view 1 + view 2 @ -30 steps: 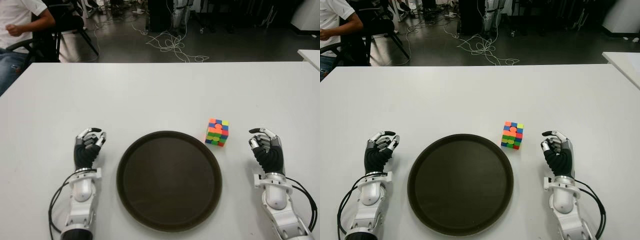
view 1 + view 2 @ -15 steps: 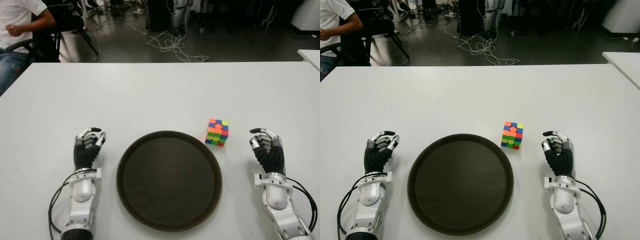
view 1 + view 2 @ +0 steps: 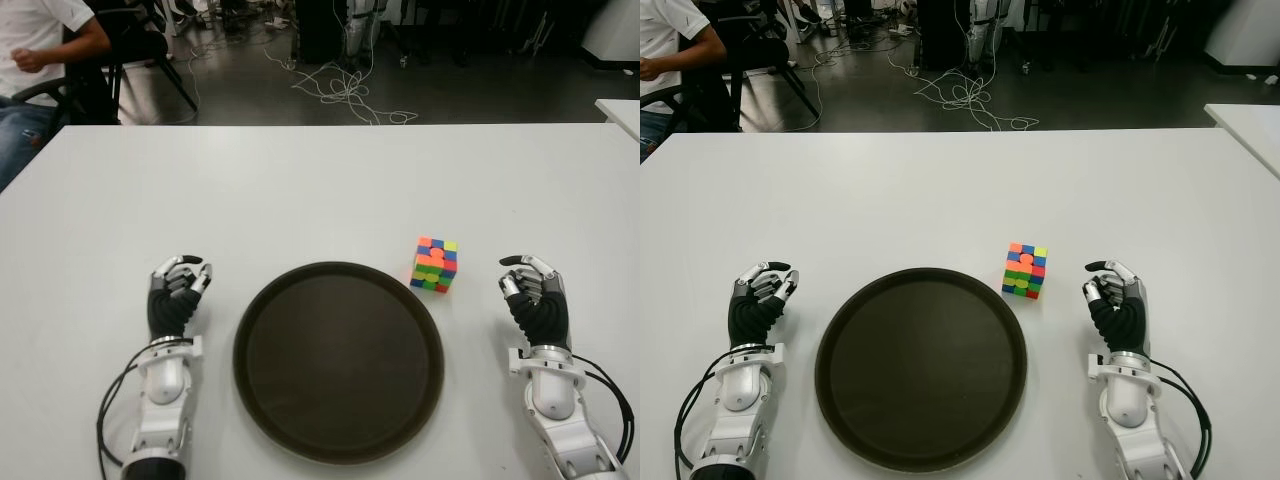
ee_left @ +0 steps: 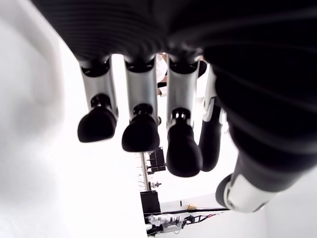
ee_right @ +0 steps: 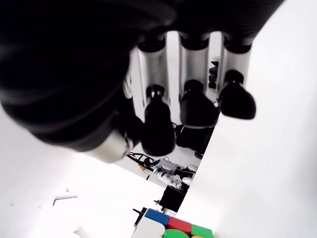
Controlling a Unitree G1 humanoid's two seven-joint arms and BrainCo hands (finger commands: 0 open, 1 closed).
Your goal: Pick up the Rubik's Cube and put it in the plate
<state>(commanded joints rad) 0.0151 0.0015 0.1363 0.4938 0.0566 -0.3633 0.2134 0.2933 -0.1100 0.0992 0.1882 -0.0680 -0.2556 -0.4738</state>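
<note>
Left eye view: white desk with a round dark plate at centre front. Rubik's Cube stands on the desk just beyond the plate's far-right rim, close to it but apparently not touching, and not yet in the plate.

Right hand shows to the right of the cube, apart from it, palm turned inward toward the cube. Right wrist view: fingers loosely curved and hanging free, nothing between them; the cube's coloured top edge is visible beyond the hand. Hand is relaxed and empty.

Left hand shows to the left of the plate, idle. Left wrist view confirms slack fingers, holding nothing.

Judgement: task not started; both hands flank the plate in what looks like a ready pose. Cube lies on the right side, so the right hand is the natural one to reach. Its inward-facing palm suits a sideways closing on the cube's faces. Transfer path to the plate is short.

Background: a seated person at far left, cables on the floor.
</note>
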